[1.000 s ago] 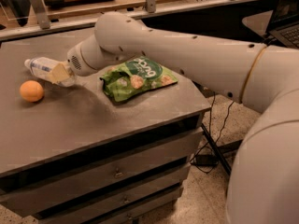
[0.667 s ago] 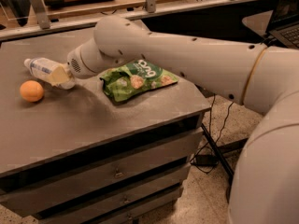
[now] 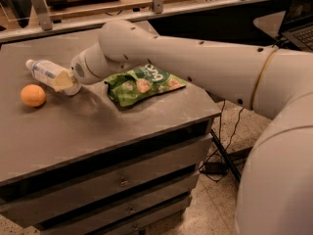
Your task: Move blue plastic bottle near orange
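Note:
The blue plastic bottle [image 3: 45, 72] lies tilted on the grey tabletop [image 3: 88, 126] at the far left, white cap pointing left. The orange [image 3: 33, 95] sits just in front of it, a short gap below and left. My gripper [image 3: 63, 81] reaches in from the right on the white arm and is half open at the bottle's base end, its pale fingers [image 3: 62, 77] opening around it.
A green chip bag [image 3: 142, 84] lies on the table right of the gripper, under my arm. The table has drawers [image 3: 122, 180] below its front edge. A railing and shelf run behind. A laptop [image 3: 299, 18] sits at the far right, cables on the floor.
The gripper and the bottle have stayed nearly in place, shifting at most slightly. The orange and chip bag have not moved.

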### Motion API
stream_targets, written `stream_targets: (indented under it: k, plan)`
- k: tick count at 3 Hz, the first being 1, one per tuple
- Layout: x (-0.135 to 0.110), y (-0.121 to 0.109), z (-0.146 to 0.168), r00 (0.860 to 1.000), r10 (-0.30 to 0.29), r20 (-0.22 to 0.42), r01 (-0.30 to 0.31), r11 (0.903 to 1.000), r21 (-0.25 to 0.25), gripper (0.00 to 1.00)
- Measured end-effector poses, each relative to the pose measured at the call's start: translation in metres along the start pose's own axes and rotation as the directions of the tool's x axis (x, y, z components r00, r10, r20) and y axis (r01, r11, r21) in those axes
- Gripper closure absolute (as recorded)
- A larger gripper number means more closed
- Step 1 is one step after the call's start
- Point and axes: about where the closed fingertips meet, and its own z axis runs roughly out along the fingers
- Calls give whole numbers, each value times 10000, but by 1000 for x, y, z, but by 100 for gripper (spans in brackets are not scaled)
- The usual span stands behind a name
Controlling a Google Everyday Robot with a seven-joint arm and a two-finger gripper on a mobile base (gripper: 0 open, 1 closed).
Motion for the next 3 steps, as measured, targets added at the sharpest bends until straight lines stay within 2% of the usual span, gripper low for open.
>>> stream_targets:
  k: [2,3]
  plan:
    - [-2,2,2,9975,-401,-579,384,9988,-302,1]
    - [-4,4,1,9946,-648,-817,609,9970,-483,0]
